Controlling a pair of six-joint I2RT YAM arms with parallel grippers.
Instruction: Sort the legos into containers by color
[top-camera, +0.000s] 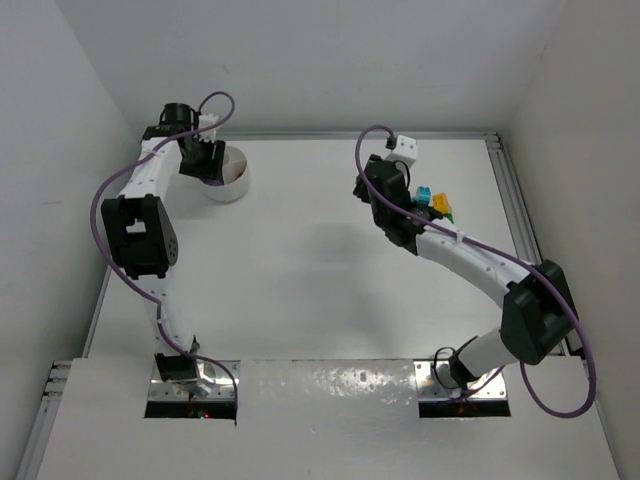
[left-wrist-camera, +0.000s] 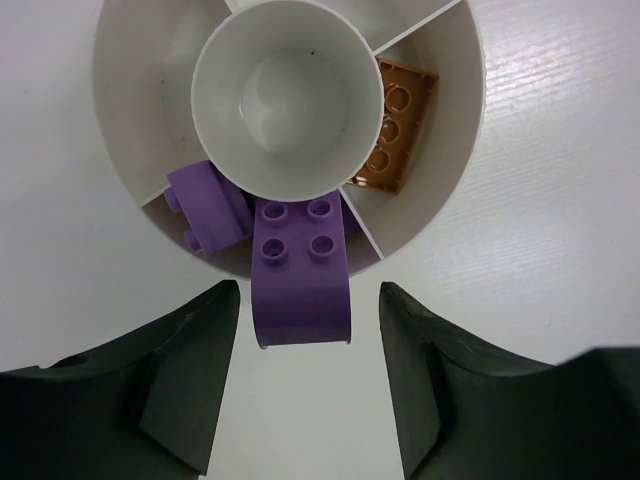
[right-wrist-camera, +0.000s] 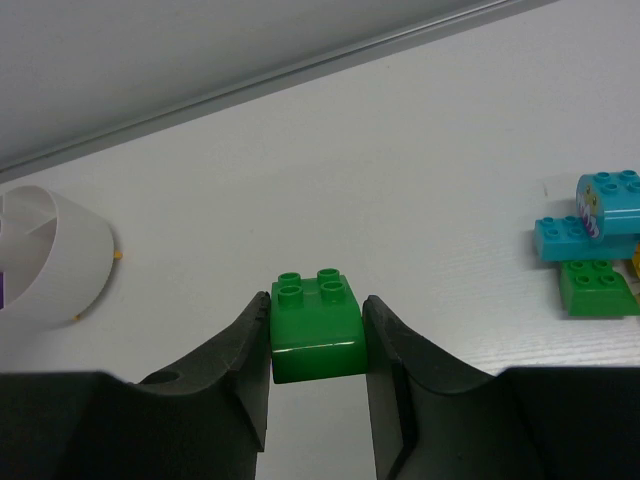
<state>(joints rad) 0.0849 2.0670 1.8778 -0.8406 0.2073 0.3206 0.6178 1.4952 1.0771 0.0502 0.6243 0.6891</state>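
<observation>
Risk noted: purple lego (left-wrist-camera: 300, 270) is seen lying across the rim of the bowl (left-wrist-camera: 130, 120), over the purple compartment, and could be tipped out onto the worktop. Left tool (left-wrist-camera: 307, 300) is parted, both jaws clear of it. Right tool (right-wrist-camera: 317, 305) is clamped narrowly on a green lego (right-wrist-camera: 315, 335), well apart from the bowl.

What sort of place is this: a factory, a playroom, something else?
Most likely a robotics lab test cell: a plain white table boxed in by white walls, two robot arms, left and right, bolted at its near edge, and only toy bricks and a divided bowl as props.
</observation>
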